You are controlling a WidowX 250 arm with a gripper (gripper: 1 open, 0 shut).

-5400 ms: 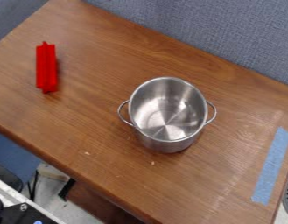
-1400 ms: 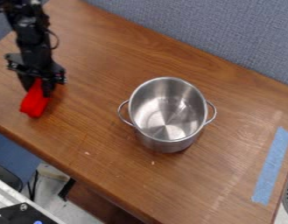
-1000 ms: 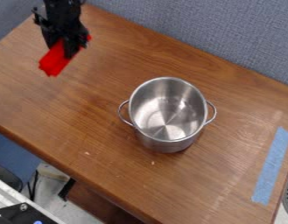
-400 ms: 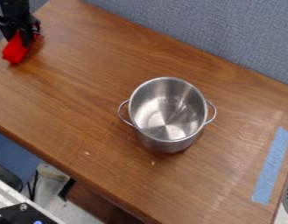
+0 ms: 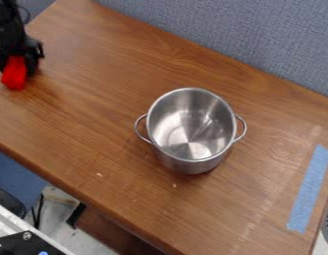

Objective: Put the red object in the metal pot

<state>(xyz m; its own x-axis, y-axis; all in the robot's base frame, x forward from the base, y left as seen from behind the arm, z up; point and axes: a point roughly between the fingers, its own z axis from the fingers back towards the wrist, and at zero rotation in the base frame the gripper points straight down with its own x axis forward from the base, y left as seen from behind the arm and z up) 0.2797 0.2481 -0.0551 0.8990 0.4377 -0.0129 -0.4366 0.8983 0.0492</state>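
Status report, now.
Gripper over red block at table's far-left edge, grip unclear. Pot empty, mid-table. Nothing between them.

Lab-like robot workspace, wooden table (image 5: 113, 120), blue tape strip (image 5: 307, 185), grey fabric partition (image 5: 246, 30)

Table (image 5: 113, 120): metal pot (image 5: 190, 127) near the middle, toward the front edge, nothing inside; red object (image 5: 16, 73) at the far left edge, well apart from the pot; gripper (image 5: 17, 55) directly over it; tape strip (image 5: 307, 186) along the right edge.
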